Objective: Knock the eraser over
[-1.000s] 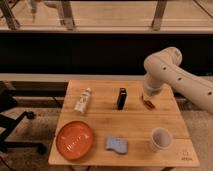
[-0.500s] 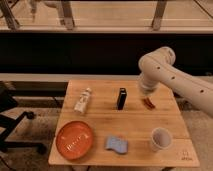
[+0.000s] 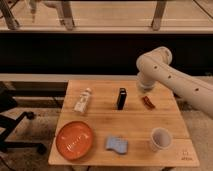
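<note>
The eraser [image 3: 121, 98] is a slim black block standing upright near the middle of the wooden table [image 3: 100, 115]. My gripper [image 3: 144, 90] hangs at the end of the white arm, over the table's back right part. It is to the right of the eraser and apart from it, just above a small dark-red elongated object [image 3: 147, 102].
A white tube [image 3: 83, 100] lies at the left of the eraser. An orange plate [image 3: 74, 139] sits at the front left, a flat blue pad [image 3: 116, 145] at the front middle, a white cup [image 3: 160, 138] at the front right. A black chair [image 3: 10, 120] stands left of the table.
The arm has swung a little to the left, bringing the gripper closer to the eraser. The eraser has stayed upright and in place.
</note>
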Robot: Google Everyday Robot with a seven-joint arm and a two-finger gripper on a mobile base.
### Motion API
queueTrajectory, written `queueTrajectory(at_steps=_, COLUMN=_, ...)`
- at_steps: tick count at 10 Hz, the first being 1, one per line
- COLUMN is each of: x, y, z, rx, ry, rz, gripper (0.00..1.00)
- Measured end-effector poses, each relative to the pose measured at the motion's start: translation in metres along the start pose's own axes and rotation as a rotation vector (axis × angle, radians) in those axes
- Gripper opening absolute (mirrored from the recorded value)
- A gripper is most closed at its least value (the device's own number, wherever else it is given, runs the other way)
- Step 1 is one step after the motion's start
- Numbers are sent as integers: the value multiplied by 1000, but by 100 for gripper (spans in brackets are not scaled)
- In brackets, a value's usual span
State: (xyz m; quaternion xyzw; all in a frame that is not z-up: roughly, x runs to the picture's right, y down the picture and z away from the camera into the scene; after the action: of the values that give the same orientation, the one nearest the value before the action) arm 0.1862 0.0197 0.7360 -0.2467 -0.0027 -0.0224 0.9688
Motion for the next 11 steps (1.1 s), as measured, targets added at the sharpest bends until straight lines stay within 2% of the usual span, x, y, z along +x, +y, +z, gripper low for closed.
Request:
queueTrajectory(at_steps=10, x=-14, y=-16, z=32, rx=-12, ry=-25, rz=-15, gripper=1)
queueTrajectory(at_steps=11, x=-17, y=-19, z=42, rx=-16, ry=-29, rz=-23, gripper=1)
